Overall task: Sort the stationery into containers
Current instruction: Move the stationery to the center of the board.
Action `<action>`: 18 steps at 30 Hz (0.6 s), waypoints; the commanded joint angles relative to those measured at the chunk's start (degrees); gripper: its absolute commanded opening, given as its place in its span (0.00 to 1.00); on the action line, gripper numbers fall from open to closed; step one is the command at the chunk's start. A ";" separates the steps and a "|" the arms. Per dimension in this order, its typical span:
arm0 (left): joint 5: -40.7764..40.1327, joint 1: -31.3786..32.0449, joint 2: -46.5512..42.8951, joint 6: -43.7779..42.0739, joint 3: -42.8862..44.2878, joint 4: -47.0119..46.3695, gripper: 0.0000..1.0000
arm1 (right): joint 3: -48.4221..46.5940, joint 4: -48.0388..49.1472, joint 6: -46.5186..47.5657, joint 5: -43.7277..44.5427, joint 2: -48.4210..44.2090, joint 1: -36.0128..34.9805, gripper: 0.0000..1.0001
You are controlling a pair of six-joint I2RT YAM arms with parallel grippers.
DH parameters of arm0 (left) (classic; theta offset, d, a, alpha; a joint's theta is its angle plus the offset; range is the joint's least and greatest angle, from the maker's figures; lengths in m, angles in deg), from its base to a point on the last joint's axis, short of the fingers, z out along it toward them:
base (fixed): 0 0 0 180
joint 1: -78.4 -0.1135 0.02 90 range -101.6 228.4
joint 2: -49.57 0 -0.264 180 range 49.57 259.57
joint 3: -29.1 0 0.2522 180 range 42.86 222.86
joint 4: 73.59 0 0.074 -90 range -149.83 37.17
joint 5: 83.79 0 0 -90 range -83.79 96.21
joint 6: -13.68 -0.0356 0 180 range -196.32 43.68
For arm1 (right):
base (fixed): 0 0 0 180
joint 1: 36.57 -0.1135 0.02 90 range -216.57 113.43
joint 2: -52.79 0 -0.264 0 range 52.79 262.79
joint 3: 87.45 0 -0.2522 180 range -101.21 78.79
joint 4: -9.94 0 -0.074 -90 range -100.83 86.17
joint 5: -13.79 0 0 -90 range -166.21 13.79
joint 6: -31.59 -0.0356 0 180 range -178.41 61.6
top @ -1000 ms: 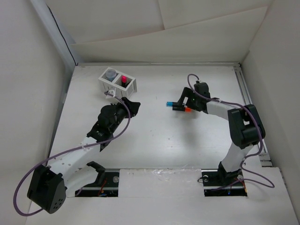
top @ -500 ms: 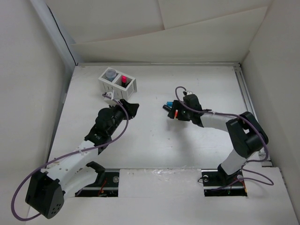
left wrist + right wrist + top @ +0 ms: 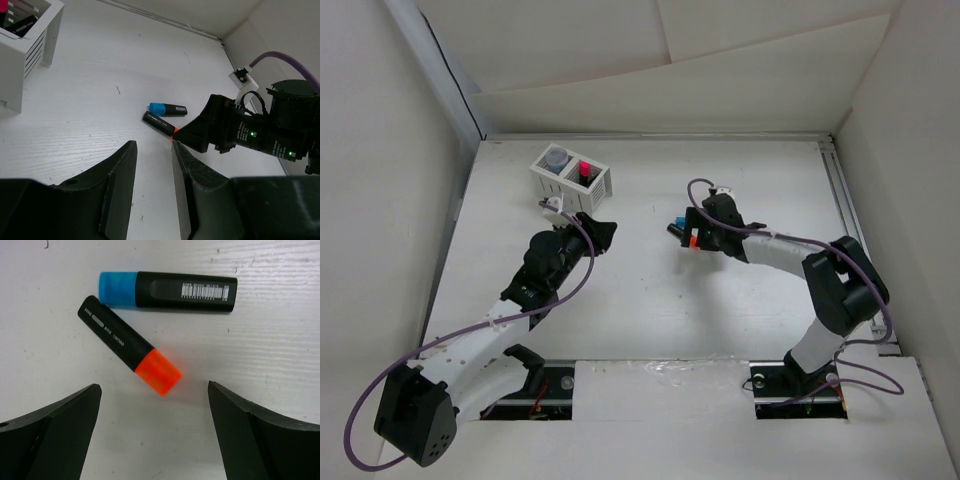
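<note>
A black marker with a blue cap and a black marker with an orange cap lie side by side on the white table. They also show in the top view as the blue marker and the orange marker. My right gripper is open just over the orange cap, holding nothing. My left gripper is partly shut and empty, left of the markers and apart from them. The white mesh organiser holds a grey-blue cylinder in its left compartment and a red-pink marker in its right.
The organiser stands at the table's back left, just beyond my left gripper. My right gripper and its purple cable are mid-table. White walls close in the table on the left, back and right.
My right gripper has swung left and now hovers over the markers. The orange-capped marker lies further left, turned at an angle to the blue one. My left arm has shifted slightly.
</note>
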 commanded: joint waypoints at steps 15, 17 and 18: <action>0.32 -0.05 -1.56 -0.73 -0.72 -1.62 0.30 | -7.67 -1.96 4.53 -0.40 9.58 -1.48 0.91; -0.21 -0.05 -1.56 -0.73 -0.72 -1.62 0.30 | -7.67 -1.96 4.53 -0.93 9.59 -2.01 0.85; -0.21 -0.05 -1.56 -0.73 -0.72 -1.62 0.30 | -7.67 -1.96 4.53 -0.94 9.59 -2.79 0.82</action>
